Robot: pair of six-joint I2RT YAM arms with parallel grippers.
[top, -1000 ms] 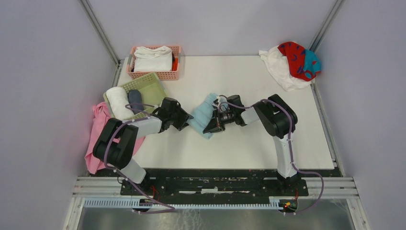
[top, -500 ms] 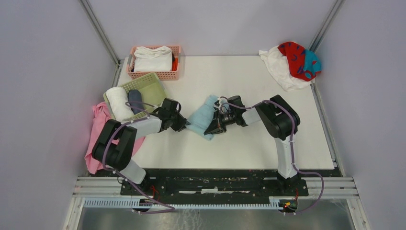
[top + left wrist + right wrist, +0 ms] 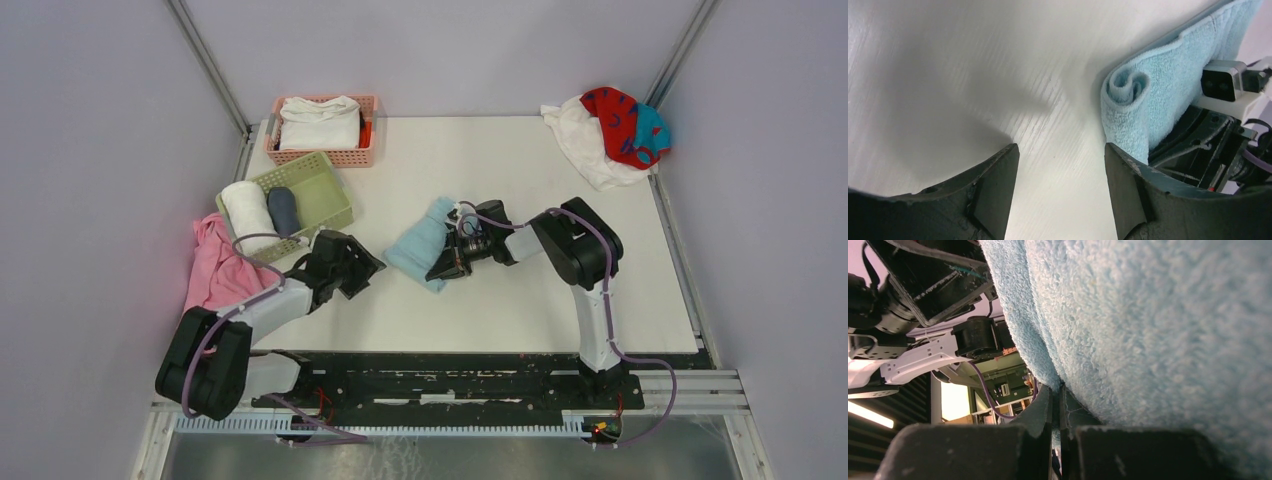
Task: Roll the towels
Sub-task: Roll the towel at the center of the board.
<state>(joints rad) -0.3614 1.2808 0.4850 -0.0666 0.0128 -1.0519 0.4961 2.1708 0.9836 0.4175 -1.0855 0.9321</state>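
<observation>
Lower left of centre, the left jaws stood wide apart above the tabletop (image 3: 520, 300), gripping nothing. Mid-frame, the right jaws pinched the partly rolled light blue towel (image 3: 418, 243). Upper right, the white towel (image 3: 580, 145) and red towel (image 3: 622, 122) lay heaped together.

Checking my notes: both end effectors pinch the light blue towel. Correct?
No: only the right end effector pinches the light blue towel. The left end effector is open beside it, touching nothing, as the left wrist view shows.
</observation>
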